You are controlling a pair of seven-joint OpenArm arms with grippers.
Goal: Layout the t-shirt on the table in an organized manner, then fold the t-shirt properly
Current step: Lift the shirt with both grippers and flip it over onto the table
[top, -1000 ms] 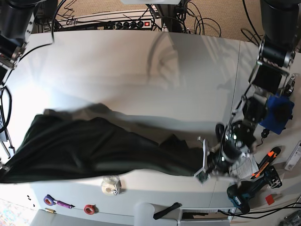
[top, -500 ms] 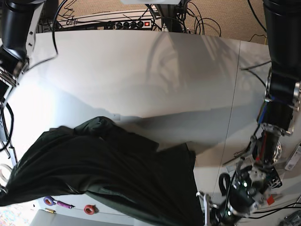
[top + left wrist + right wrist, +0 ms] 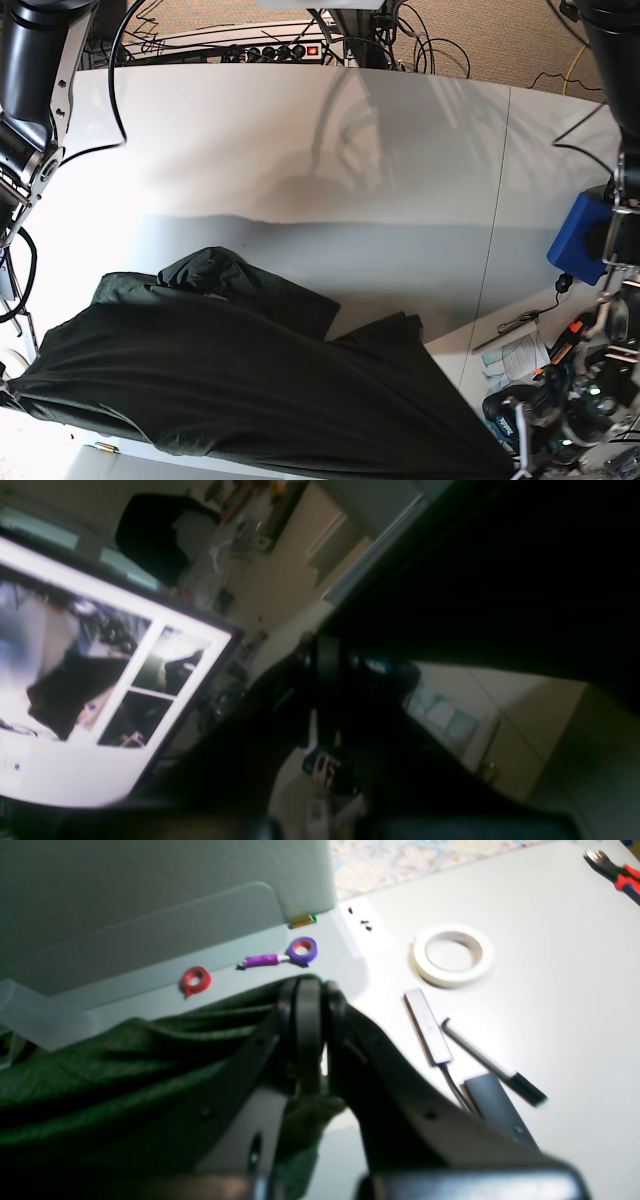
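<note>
The dark green t-shirt (image 3: pixel 250 390) hangs spread in a wide sheet over the near part of the white table (image 3: pixel 300 130), stretched between both arms. My right gripper (image 3: pixel 307 1007) is shut on a bunched edge of the green fabric (image 3: pixel 100 1065); in the base view that corner sits at the far left edge. My left gripper (image 3: pixel 325 665) looks shut, with dark cloth (image 3: pixel 500 580) around it, and it holds the shirt's lower right corner (image 3: pixel 500 462). A hump of the shirt (image 3: pixel 210 270) still rests on the table.
Below the right gripper lie a tape roll (image 3: pixel 452 955), a purple ring (image 3: pixel 302 949), a red ring (image 3: pixel 195 980), a pen (image 3: pixel 490 1060) and cutters (image 3: pixel 612 872). A blue block (image 3: pixel 585 240), papers (image 3: pixel 515 360) and a drill (image 3: pixel 520 415) sit at the right. Cables (image 3: pixel 270 50) line the back edge.
My left arm has drawn the shirt up and toward the near edge. It has gone from a narrower band in the air to a broad hanging sheet that hides the items there.
</note>
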